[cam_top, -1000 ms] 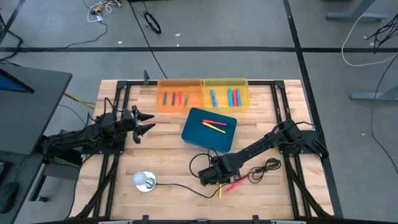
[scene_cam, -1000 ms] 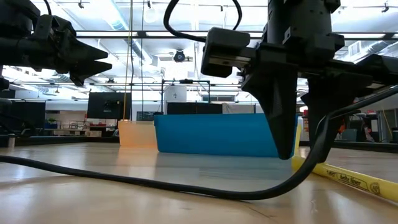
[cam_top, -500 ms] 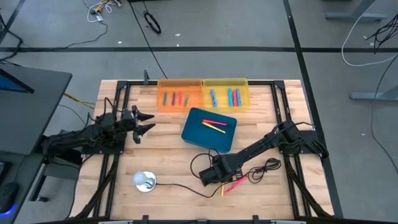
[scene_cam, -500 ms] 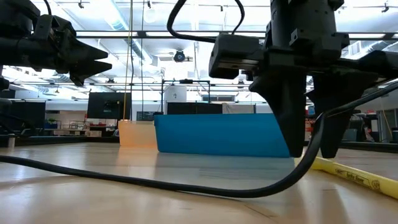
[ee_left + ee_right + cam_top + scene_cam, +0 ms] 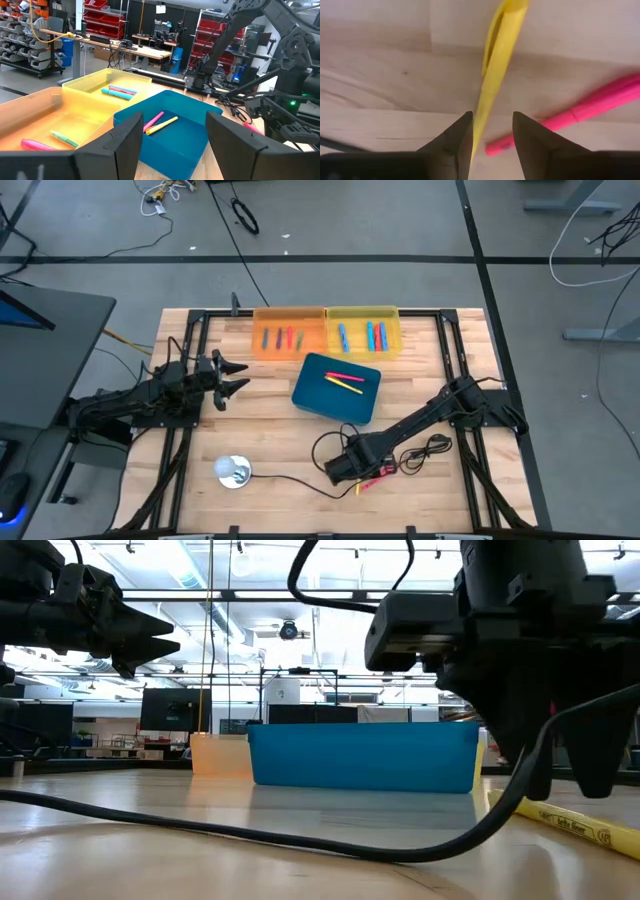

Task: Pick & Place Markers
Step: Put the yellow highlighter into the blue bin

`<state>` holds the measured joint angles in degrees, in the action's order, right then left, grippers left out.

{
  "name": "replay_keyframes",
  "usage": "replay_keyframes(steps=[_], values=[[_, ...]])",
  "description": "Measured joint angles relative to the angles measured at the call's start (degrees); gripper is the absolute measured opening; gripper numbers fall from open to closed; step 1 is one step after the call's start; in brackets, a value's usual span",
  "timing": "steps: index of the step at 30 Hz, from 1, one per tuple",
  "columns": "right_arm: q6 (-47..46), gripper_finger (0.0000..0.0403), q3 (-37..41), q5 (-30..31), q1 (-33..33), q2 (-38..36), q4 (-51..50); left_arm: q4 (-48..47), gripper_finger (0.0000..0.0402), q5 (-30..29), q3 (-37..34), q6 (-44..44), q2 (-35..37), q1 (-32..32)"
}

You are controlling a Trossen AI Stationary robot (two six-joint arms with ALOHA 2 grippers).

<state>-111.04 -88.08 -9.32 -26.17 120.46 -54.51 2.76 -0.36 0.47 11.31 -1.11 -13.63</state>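
Note:
A yellow marker (image 5: 495, 70) and a pink marker (image 5: 580, 112) lie flat on the wood near the table's near edge; the high view shows them as a pair of markers (image 5: 368, 478). My right gripper (image 5: 490, 132) is open and low over them, with a finger on either side of the yellow marker's end. The low view shows this gripper (image 5: 555, 775) above the yellow marker (image 5: 565, 827). More markers lie in the orange bin (image 5: 288, 337), the yellow bin (image 5: 363, 332) and the blue bin (image 5: 337, 387). My left gripper (image 5: 235, 377) hovers open over the table's left side.
A black cable (image 5: 250, 832) runs across the near table to a white round object (image 5: 232, 471). A coiled black cable (image 5: 428, 450) lies right of the markers. The three bins stand at the far middle. Black frame rails border the table.
My right gripper has moved a little right, from beside the loose markers to over the yellow one. It stays open. The yellow marker has shifted slightly.

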Motion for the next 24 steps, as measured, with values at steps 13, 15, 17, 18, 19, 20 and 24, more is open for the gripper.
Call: replay_keyframes(steps=[13,15,17,18,19,20,24], values=[[3.0,0.0139,4.5,0.4,2.2,-0.2,8.0,0.0,0.0222,0.0,0.0,0.0,0.0,0.0],[3.0,0.0139,5.0,0.0,2.2,-0.3,8.5,0.0,0.0222,0.0,0.0,0.0,0.0,0.0],[3.1,0.0135,5.0,0.1,2.2,-0.3,8.5,0.0,0.0222,0.0,0.0,0.0,0.0,0.0],[3.3,0.0130,5.0,0.1,2.2,-0.3,8.5,0.0,0.0222,0.0,0.0,0.0,0.0,0.0],[3.4,0.0122,5.1,0.1,2.2,-0.3,8.4,0.0,0.0222,0.0,0.0,0.0,0.0,0.0],[3.5,0.0113,5.1,0.1,2.2,-0.3,8.2,0.0,0.0222,0.0,0.0,0.0,0.0,0.0],[4.0,0.0058,5.1,0.1,2.2,-0.3,7.5,0.0,0.0222,0.0,0.0,0.0,0.0,0.0]])
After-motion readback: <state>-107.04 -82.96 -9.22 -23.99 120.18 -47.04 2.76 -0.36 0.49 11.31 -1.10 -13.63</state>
